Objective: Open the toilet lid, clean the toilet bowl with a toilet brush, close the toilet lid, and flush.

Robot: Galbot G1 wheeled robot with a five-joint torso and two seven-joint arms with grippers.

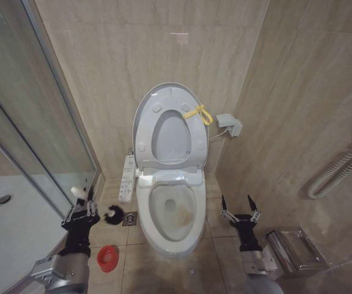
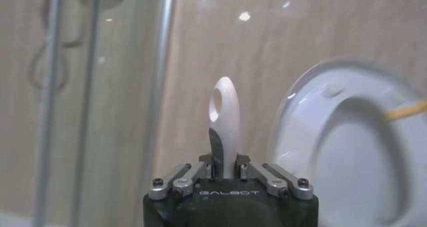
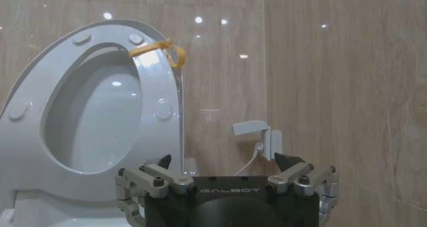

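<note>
The toilet lid [image 1: 165,92] stands raised against the wall with the seat ring [image 1: 146,131] up in front of it, a yellow cord [image 1: 198,113] at its edge. The toilet bowl [image 1: 173,214] lies uncovered, with a yellowish stain inside. My left gripper [image 1: 85,205] is shut on the toilet brush's pale handle [image 2: 225,122], left of the bowl and above the floor. The black bristle head [image 1: 113,212] points toward the bowl. The red holder [image 1: 107,258] sits on the floor below. My right gripper [image 1: 237,205] hangs open and holds nothing, right of the bowl, facing the raised lid [image 3: 100,117].
A glass shower enclosure [image 1: 35,110] and white shower tray [image 1: 10,233] are close on the left. A control panel [image 1: 127,177] hangs beside the bowl, with a floor drain [image 1: 130,218] below. A metal box [image 1: 292,248] and a wall hose [image 1: 341,168] are on the right.
</note>
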